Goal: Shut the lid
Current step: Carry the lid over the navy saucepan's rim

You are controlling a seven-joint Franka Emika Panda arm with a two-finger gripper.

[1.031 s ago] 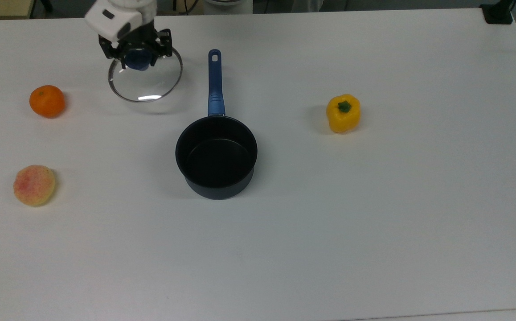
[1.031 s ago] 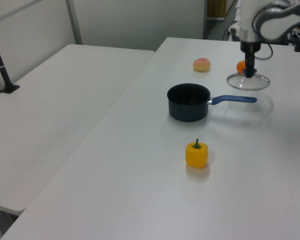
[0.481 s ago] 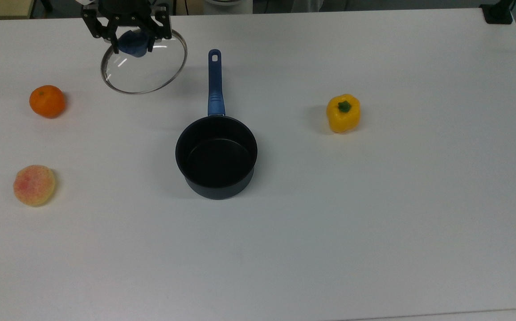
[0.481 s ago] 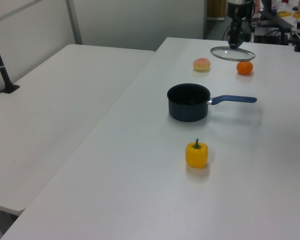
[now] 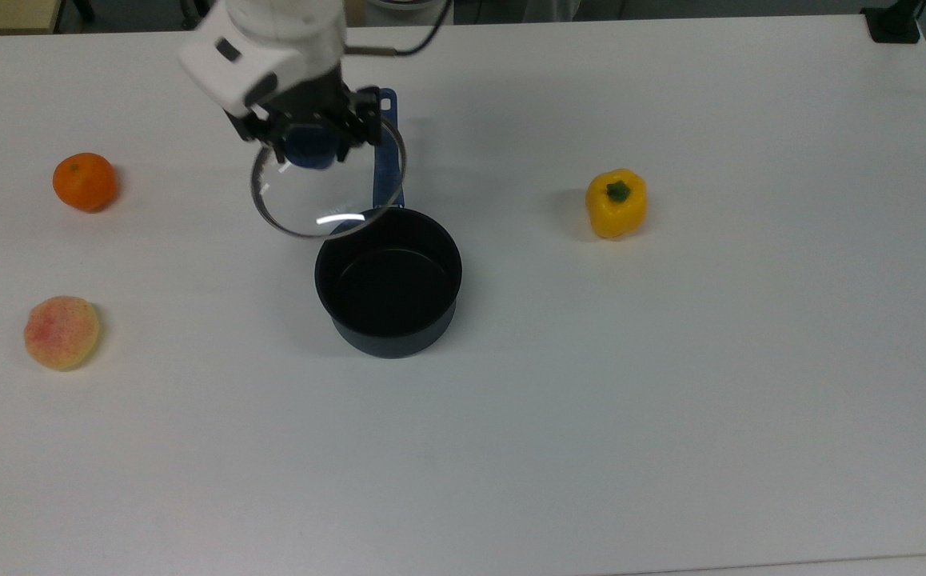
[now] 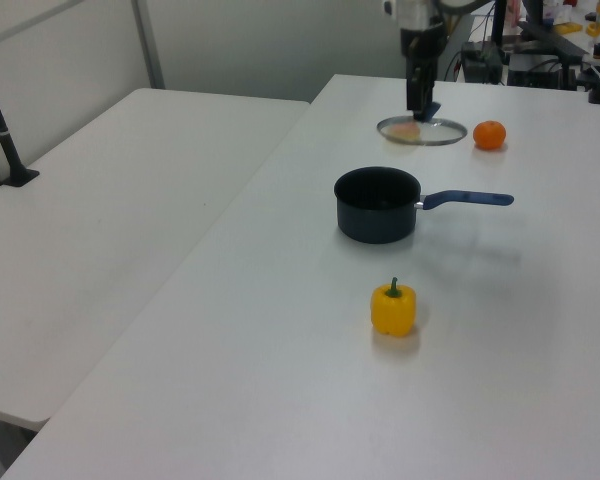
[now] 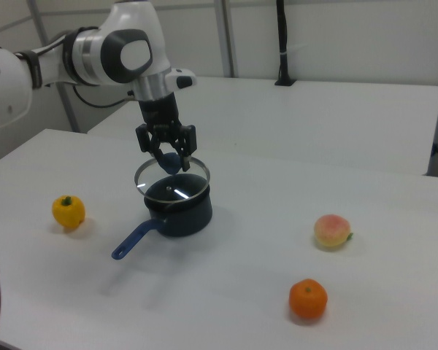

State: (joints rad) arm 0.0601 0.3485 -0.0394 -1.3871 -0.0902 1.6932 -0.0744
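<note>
Since half-second ago, gripper (image 5: pixel 313 147) carries lid (image 5: pixel 327 192) rightward in top view — now overlapping saucepan (image 5: pixel 389 280) handle and rim edge, held above table (image 5: pixel 671 360). Jaws clamped on lid's blue knob. Left to right in top view: peach (image 5: pixel 61 332), orange (image 5: pixel 85 182), lid, saucepan, yellow pepper (image 5: pixel 616 202) — fruit well apart from pan.

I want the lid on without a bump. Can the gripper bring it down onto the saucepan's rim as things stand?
Probably yes: the gripper holds the lid above the open, empty saucepan, with nothing between.
</note>
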